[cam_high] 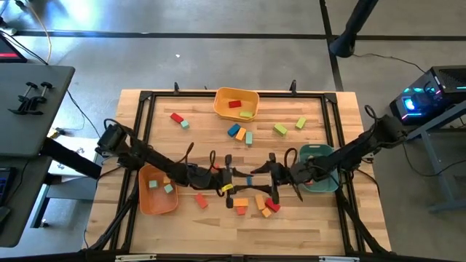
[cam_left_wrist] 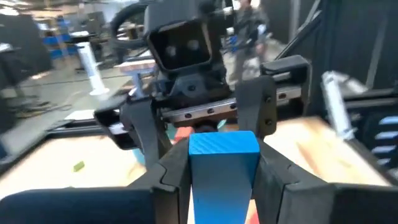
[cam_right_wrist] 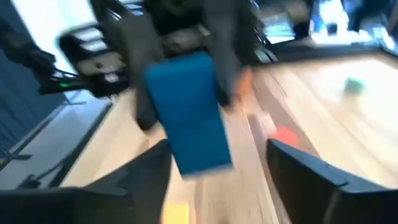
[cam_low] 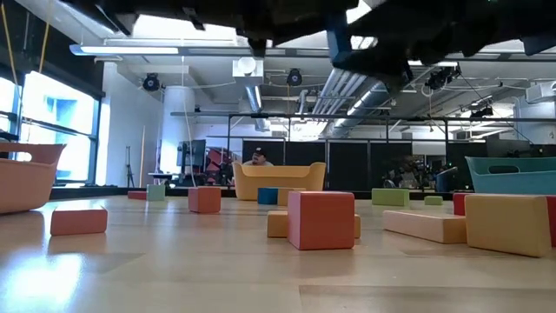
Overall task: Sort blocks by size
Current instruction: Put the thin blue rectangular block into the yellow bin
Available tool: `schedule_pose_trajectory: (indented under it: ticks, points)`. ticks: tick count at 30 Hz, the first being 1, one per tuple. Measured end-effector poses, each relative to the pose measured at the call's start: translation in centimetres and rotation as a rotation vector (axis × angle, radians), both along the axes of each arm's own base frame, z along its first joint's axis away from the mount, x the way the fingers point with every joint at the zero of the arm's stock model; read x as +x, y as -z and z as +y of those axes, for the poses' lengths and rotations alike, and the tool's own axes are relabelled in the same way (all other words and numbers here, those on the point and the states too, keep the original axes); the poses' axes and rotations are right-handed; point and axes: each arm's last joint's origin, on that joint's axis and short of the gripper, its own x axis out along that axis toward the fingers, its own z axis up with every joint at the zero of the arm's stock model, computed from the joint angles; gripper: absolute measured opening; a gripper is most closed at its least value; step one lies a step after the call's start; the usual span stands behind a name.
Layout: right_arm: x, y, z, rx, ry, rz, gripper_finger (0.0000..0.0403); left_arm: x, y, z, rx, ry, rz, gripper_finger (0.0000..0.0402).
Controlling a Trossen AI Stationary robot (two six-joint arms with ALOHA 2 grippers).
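Midway, my left pincer (cam_left_wrist: 221,180) grips a blue block (cam_left_wrist: 222,171) above the surface (cam_high: 320,225), facing my right pincer (cam_right_wrist: 249,186), spread open around it. A few blocks sit in the orange bin (cam_high: 145,204) and yellow bin (cam_high: 222,96); most lie loose on bare wood. Behind: a workshop, one person seated.
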Motion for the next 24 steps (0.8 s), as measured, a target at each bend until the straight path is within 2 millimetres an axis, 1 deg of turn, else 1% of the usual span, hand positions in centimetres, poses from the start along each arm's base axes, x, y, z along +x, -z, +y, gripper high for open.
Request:
schedule_pose_trajectory:
  ticks: [2,4,6,7,9,11,14,17,20,22,24]
  points:
    - [-0.2,0.5,-0.5,0.047,0.054,0.068,0.0281,-0.3,-0.9,-0.2,0.041,-0.057,0.033,0.0093]
    - [-0.5,1.2,-0.9,0.079,0.147,0.145,0.0291,-0.6,-2.4,0.0,0.054,-0.127,0.086,0.0093]
    - [-0.9,1.7,-1.2,0.1,0.25,0.187,0.0294,-0.9,-3.8,1.3,0.08,-0.219,0.188,0.0093]
    - [-1.1,1.9,-1.2,0.099,0.292,0.204,0.0295,-0.9,-4.3,2.4,0.084,-0.269,0.238,0.0093]
    - [-1.5,2.2,-0.9,0.091,0.356,0.213,0.0296,-1.0,-5.2,5.2,0.079,-0.363,0.333,0.0093]
    - [-1.7,2.2,-0.5,0.083,0.393,0.194,0.0296,-0.7,-6.2,8.6,0.051,-0.438,0.387,0.0093]
    - [-1.8,1.8,0.2,0.081,0.389,0.147,0.0297,-0.4,-6.7,14.4,0.015,-0.459,0.458,0.0093]
    - [-1.9,1.5,0.9,0.069,0.368,0.114,0.0298,-0.2,-6.2,20.7,-0.049,-0.478,0.49,0.0093]
    - [-2.0,1.3,1.2,0.062,0.365,0.098,0.0298,-0.4,-5.7,26.2,-0.118,-0.529,0.49,0.0093]
    - [-2.0,1.3,1.3,0.066,0.364,0.092,0.0298,-0.6,-4.6,29.0,-0.166,-0.524,0.502,0.0093]
    - [-2.0,1.3,1.3,0.066,0.362,0.093,0.0298,-0.9,-2.9,31.3,-0.212,-0.535,0.53,0.0093]
